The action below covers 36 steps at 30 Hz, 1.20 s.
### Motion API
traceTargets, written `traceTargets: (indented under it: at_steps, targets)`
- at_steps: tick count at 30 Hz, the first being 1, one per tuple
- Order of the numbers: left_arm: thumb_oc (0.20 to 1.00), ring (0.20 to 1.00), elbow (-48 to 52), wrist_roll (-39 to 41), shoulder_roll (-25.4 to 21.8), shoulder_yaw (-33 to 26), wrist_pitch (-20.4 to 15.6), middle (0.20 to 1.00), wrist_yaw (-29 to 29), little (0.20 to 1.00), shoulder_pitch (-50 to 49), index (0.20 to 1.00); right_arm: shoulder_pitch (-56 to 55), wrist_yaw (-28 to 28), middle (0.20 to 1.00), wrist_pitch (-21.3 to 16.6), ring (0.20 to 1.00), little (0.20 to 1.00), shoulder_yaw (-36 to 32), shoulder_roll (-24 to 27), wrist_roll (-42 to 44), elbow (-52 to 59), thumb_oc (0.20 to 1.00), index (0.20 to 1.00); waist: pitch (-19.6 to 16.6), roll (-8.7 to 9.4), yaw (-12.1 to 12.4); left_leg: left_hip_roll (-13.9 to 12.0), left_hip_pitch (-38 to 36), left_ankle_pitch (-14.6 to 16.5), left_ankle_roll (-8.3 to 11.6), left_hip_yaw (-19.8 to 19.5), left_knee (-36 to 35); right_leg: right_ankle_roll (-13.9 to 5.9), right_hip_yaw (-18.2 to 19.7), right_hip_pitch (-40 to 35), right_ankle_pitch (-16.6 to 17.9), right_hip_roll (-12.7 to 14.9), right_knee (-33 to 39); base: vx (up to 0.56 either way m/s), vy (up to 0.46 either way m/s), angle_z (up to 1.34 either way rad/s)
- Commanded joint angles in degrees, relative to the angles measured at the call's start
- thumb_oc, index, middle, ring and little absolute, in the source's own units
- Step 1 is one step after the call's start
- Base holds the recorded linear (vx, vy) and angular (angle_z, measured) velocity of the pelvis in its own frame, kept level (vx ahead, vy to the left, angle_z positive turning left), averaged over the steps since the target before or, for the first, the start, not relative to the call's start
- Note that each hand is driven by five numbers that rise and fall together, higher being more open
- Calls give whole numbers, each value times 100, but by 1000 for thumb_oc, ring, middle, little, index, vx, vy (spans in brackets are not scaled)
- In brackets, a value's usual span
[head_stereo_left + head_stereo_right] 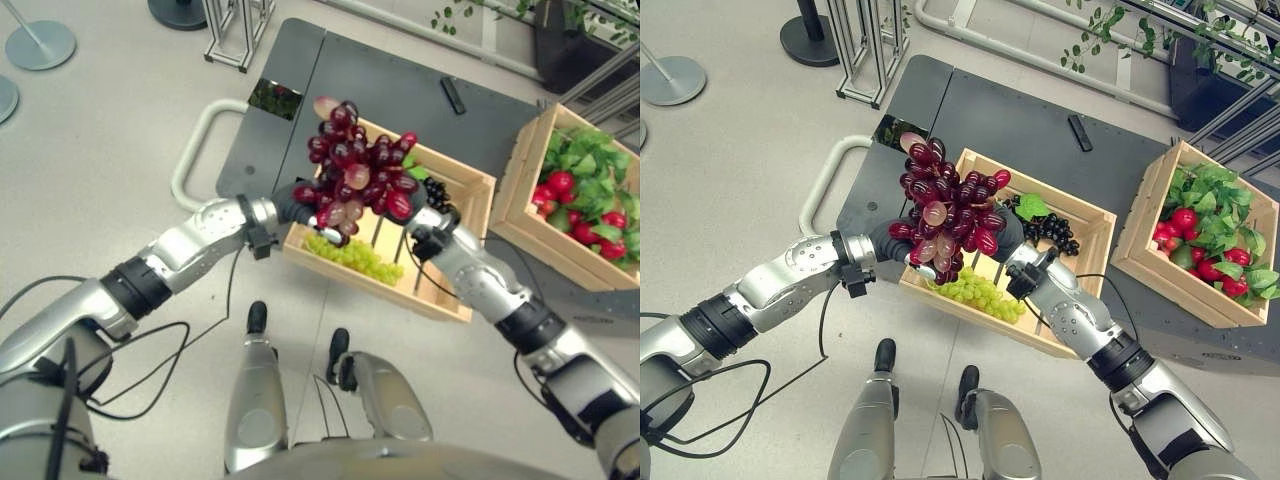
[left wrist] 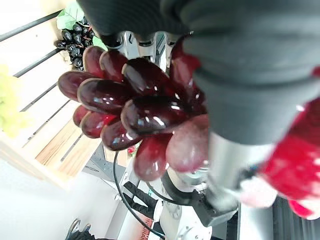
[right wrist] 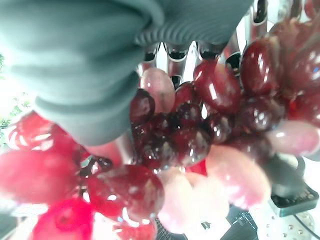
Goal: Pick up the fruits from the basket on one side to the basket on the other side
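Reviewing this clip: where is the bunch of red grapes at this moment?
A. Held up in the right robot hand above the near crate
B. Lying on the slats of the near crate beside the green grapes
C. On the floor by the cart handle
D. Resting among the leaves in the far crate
A: the red grapes are lifted above the near crate, with the left robot hand and right robot hand on either side; the green grapes remain inside the crate.

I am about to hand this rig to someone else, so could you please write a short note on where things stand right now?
Right hand: holding the red grape bunch up over the near crate; left hand: open around it, just starting to close.
Green grapes and black grapes lie in that crate.
The far crate holds leaves and red fruits.
Done: red bunch lifted.
Left: carry it to the far crate, then move the green and black grapes.
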<state>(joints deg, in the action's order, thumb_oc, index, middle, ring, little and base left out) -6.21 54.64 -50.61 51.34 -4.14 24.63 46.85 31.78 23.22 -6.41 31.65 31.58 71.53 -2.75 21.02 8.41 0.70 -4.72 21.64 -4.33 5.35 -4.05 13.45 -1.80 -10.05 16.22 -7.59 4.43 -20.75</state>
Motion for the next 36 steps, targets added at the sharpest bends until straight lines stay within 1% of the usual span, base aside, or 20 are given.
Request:
traceTargets:
  at_steps: [1,21,27,28,29,31,32,34,36]
  targets:
    - [200,200,50,-32,352,-104,-240,200,50,200,224,200,443,121,200,-312,200,200,-13,-439,211,355,200,200,-294,52,-95,-18,-50,431,-121,221,252,-638,-39,34,612,421,344,0,0,0]
    - [200,200,28,-41,518,-479,-243,200,-59,200,-160,200,175,105,200,-349,200,200,-240,-584,285,354,200,200,-280,26,-107,-33,-54,435,-120,224,246,-620,-16,65,584,398,304,0,0,0]
    - [200,200,104,30,442,-655,-260,200,-67,200,-316,200,92,89,200,-352,200,200,-342,-516,270,336,200,200,-272,24,-99,-35,-39,441,-129,216,257,-623,-19,79,586,409,297,0,0,0]
    - [200,200,163,53,366,-730,-265,200,-54,200,-393,200,41,104,1000,-318,1000,1000,-377,-427,239,343,1000,1000,-274,30,-99,-33,-42,443,-128,222,253,-623,-17,78,585,404,299,0,0,0]
    - [200,200,165,53,365,-732,-264,200,-54,200,-396,200,41,104,1000,-317,1000,1000,-376,-427,239,344,1000,1000,-274,30,-100,-33,-42,444,-128,222,253,-623,-17,78,585,404,299,0,0,0]
    - [200,200,270,86,154,-903,-292,200,-32,200,-533,200,-86,105,1000,-296,1000,1000,-529,-171,132,361,1000,1000,-278,39,-96,-28,-56,444,-120,222,236,-630,-25,68,589,403,320,0,0,0]
    - [200,200,273,86,153,-906,-291,200,-33,200,-537,200,-86,105,1000,-296,1000,1000,-527,-171,132,361,1000,1000,-279,38,-97,-29,-57,444,-120,222,235,-630,-25,67,589,403,321,0,0,0]
    - [200,200,340,114,-65,-1173,-349,200,-41,200,-737,200,-230,113,1000,-287,1000,1000,-713,164,19,390,1000,1000,-291,40,-97,-28,-66,448,-118,225,241,-636,-26,52,587,406,326,0,0,0]
    - [200,200,356,117,-112,-1229,-358,200,-47,200,-785,200,-294,122,1000,-278,1000,1000,-761,224,12,388,1000,1000,-295,40,-98,-25,-66,450,-118,224,246,-637,-26,48,588,406,325,0,0,0]
